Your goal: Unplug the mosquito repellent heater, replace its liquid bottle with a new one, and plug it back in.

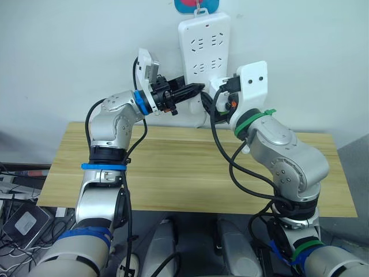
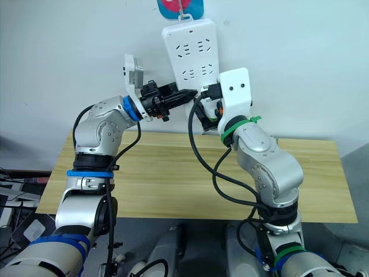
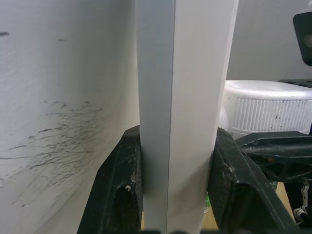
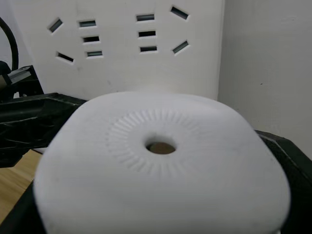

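Note:
The white power strip (image 1: pixel 204 40) hangs upright on the wall above the table. My left gripper (image 3: pixel 178 141) is shut on the strip's lower edge, with a black finger (image 3: pixel 122 185) on either side. The mosquito repellent heater (image 4: pixel 161 165), white and rounded with a vent hole, sits between the fingers of my right gripper (image 4: pixel 161 200), right in front of the strip's lower sockets (image 4: pixel 126 48). Its ribbed white side (image 3: pixel 265 114) shows beside the strip in the left wrist view. I cannot tell whether it is plugged in. The liquid bottle is hidden.
A wooden table (image 1: pixel 173 173) stands against the white wall below both arms. A red and blue hanger (image 1: pixel 196 4) holds the strip's top. Cables and boxes (image 1: pixel 23 213) lie on the floor at the left.

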You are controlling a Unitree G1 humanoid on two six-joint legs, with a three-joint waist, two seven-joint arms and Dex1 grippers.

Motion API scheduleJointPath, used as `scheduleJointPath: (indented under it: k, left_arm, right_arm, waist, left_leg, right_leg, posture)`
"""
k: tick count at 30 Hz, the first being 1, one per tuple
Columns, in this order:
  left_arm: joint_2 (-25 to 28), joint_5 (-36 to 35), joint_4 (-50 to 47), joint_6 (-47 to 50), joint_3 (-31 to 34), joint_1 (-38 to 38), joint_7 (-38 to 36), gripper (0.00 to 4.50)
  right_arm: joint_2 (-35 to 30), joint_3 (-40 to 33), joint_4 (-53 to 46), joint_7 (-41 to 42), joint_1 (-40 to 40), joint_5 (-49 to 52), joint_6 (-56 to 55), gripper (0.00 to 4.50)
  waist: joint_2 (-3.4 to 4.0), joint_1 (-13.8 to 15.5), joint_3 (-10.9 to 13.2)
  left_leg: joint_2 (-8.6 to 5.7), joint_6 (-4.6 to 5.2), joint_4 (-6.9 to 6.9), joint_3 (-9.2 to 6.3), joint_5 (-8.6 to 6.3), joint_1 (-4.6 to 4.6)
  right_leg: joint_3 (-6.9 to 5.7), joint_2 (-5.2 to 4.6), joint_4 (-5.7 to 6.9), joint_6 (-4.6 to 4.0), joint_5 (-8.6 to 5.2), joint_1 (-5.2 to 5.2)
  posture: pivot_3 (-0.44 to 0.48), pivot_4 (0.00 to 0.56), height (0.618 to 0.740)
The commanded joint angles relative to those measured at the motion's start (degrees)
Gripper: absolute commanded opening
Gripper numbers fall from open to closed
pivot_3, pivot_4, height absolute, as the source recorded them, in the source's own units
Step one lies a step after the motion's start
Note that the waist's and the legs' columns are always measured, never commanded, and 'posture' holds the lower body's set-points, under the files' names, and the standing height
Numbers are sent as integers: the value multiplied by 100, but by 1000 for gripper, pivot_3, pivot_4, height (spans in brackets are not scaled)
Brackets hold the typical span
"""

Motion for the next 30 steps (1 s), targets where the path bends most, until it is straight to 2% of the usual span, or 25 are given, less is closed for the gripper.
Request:
scheduleJointPath:
  k: [1, 5, 10, 15, 18, 20, 22, 29, 30]
  left_arm:
    - [-64, 30, -9, -74, -252, -72, -205, 1365]
    - [-42, 69, 113, -176, -252, -103, -188, 1365]
    - [7, 143, 403, -387, -237, -191, -194, 1365]
    - [17, 223, 732, -616, -226, -291, -210, 1365]
    - [18, 322, 953, -805, -209, -335, -137, 1365]
    - [31, 343, 1067, -866, -174, -348, -106, 1365]
    - [85, 339, 1106, -887, -140, -321, -109, 2064]
    - [529, 217, 661, -508, -20, -110, -205, 4006]
    - [657, 178, 518, -384, -1, -64, -238, 4281]
  right_arm:
    - [-6, -142, -506, 167, 50, 109, -117, 4461]
    - [-72, -338, -983, 346, 258, 374, 206, 4461]
    - [-319, -1052, -1976, 811, 773, 1118, 980, 4461]
    - [-520, -1611, -2321, 1219, 1054, 1808, 1299, 4461]
    - [-477, -1649, -2279, 1220, 1070, 1992, 1260, 3932]
    - [-436, -1568, -2201, 1152, 1085, 2007, 1144, 3246]
    - [-394, -1389, -2060, 1075, 1104, 1928, 949, 2495]
    - [-385, -1102, -1799, 954, 1245, 1837, 501, 34]
    - [-406, -1079, -1775, 957, 1265, 1847, 447, 0]
  waist:
    - [0, 15, 0]
    - [0, 31, 0]
    - [-1, 49, -1]
    - [-1, 44, -1]
    - [-2, 42, -1]
    - [-2, 42, -2]
    - [-2, 39, -2]
    - [-2, -10, -3]
    - [-2, -19, -3]
  left_leg:
    - [-1, 0, -1, 0, 0, 0]
    - [-2, 1, -10, -3, 0, -1]
    - [-2, 2, -11, -5, -1, 0]
    - [0, 9, -9, -1, -5, 3]
    - [4, 16, -3, -4, -9, 5]
    - [3, 17, 1, -2, -9, 5]
    - [1, 17, 4, -2, -9, 4]
    - [6, 2, 0, -4, 0, 3]
    - [6, 1, -1, -4, 0, 3]
  right_leg:
    - [-1, -4, -1, 0, 0, 0]
    - [-5, -8, -9, 0, 0, 0]
    - [-7, -7, -9, 1, 0, 2]
    - [-4, -6, -7, 1, 0, 3]
    - [-6, -5, 0, 0, -1, 4]
    - [-5, -3, 0, 1, -1, 5]
    - [-5, -3, -1, 1, -1, 7]
    - [-7, -3, 4, 1, -1, 1]
    - [-6, -3, 4, 1, -1, 0]
  posture:
    - [0, 317, 740]
    - [-2, 315, 740]
    - [-10, 311, 740]
    - [-19, 307, 740]
    - [-17, 304, 740]
    - [-17, 304, 740]
    - [-5, 299, 740]
    - [14, 294, 740]
    - [17, 293, 740]
